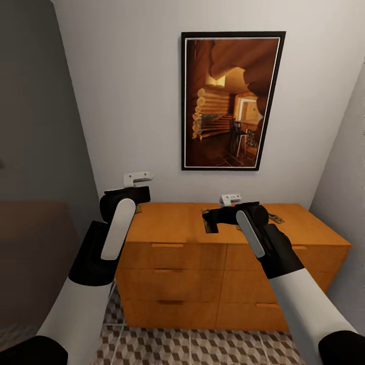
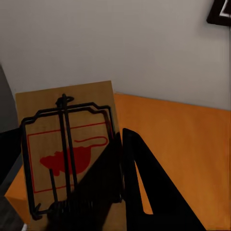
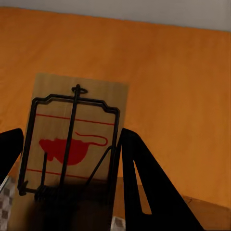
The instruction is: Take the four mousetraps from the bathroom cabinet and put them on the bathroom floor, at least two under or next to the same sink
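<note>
The robot faces a low orange-brown cabinet standing against a white wall, with a framed log-cabin picture hanging at twelve o'clock above it. Both arms reach over the cabinet top. The left gripper hovers at about ten o'clock over the cabinet's left end, and its wrist camera shows its dark fingers on either side of a mousetrap, a tan board with a black wire frame and a red mouse print; the jaws pinch that board between them. The right gripper sits near the middle of the cabinet top, and its wrist camera shows a second mousetrap of the same kind clamped between its fingers, held above the orange wood. In the head view a further mousetrap lies flat on the cabinet top at about two o'clock from the right wrist, partly hidden behind it. The cube-patterned bathroom floor shows at six o'clock, in front of the drawers.
</note>
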You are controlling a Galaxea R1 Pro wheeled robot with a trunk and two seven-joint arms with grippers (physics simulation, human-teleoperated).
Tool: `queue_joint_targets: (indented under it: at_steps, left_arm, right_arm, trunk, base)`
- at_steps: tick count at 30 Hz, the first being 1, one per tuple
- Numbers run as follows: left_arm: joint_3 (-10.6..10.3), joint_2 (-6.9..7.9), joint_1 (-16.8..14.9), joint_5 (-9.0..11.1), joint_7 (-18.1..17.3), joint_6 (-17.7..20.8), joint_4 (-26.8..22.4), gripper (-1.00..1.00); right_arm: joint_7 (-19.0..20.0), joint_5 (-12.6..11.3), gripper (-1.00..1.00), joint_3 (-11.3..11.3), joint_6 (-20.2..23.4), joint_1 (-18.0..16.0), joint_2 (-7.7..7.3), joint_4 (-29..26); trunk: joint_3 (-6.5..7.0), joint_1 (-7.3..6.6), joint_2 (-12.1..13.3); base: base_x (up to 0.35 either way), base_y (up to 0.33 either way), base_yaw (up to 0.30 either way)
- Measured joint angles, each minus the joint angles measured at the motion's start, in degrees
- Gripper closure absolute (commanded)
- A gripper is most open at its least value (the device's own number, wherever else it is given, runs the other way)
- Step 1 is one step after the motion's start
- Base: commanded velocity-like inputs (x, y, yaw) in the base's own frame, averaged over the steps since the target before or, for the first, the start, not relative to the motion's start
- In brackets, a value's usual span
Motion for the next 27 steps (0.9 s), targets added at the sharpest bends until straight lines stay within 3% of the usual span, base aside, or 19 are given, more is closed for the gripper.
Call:
queue_joint_targets:
  at_steps: [7,21,27]
  left_arm:
    - [0.00,0.02,0.00,-0.01,0.00,0.01,0.02,1.00]
    - [-0.25,0.07,0.29,0.03,-0.34,0.00,-0.01,1.00]
    - [-1.10,0.11,0.53,0.04,-2.14,0.01,-0.02,1.00]
  right_arm:
    - [0.00,0.06,1.00,0.00,0.00,0.00,-0.01,0.00]
    - [0.00,0.30,1.00,-0.02,0.00,0.00,-0.02,0.09]
    - [-0.03,0.60,1.00,-0.12,0.00,0.00,-0.13,0.09]
  trunk:
    - [0.00,-0.01,0.00]
    - [0.00,-0.02,0.00]
    - [0.00,-0.02,0.00]
  base:
    - [-0.187,0.000,0.000]
    - [-0.018,0.000,0.000]
    - [0.000,0.000,0.000]
